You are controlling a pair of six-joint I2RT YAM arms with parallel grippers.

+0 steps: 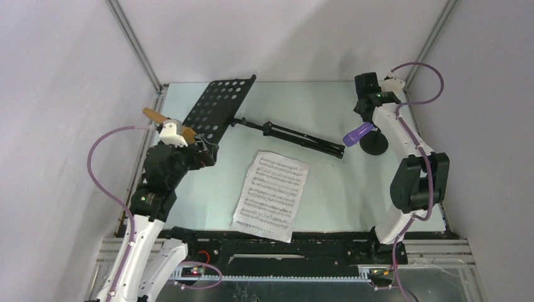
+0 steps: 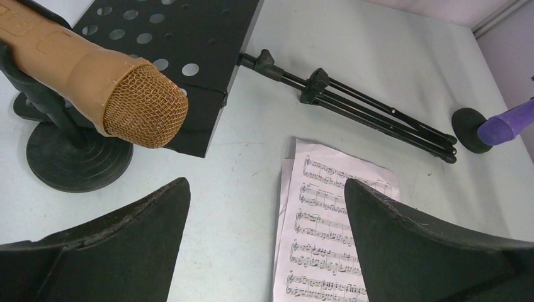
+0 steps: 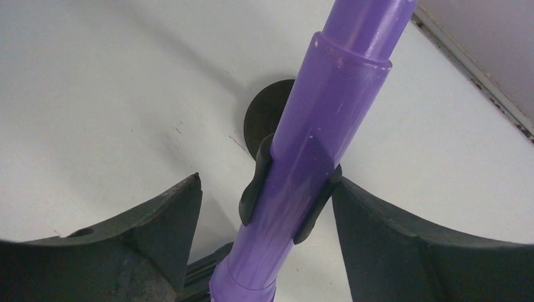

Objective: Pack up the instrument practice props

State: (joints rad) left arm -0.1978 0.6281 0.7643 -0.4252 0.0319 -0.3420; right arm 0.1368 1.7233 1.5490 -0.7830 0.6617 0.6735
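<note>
The black perforated music rack [image 1: 221,106] lies flat at the back left, its folded tripod legs [image 1: 301,138] stretched toward the middle. White sheet-music pages [image 1: 272,194] lie in front of them. The tan microphone [image 2: 94,75] rests in a round-based holder [image 2: 75,157] at the left. My left gripper [image 2: 264,207] hangs open over the table beside the pages [image 2: 327,207], holding nothing. The purple microphone [image 3: 315,145] sits in the clip [image 3: 255,185] of its black holder [image 3: 264,116]. My right gripper [image 3: 266,184] straddles it, open: the right finger touches the clip, the left stands apart.
Grey walls and metal frame posts [image 1: 135,44] close in the table on three sides. The rail with the arm bases [image 1: 283,248] runs along the near edge. Purple cables [image 1: 101,170] loop beside both arms.
</note>
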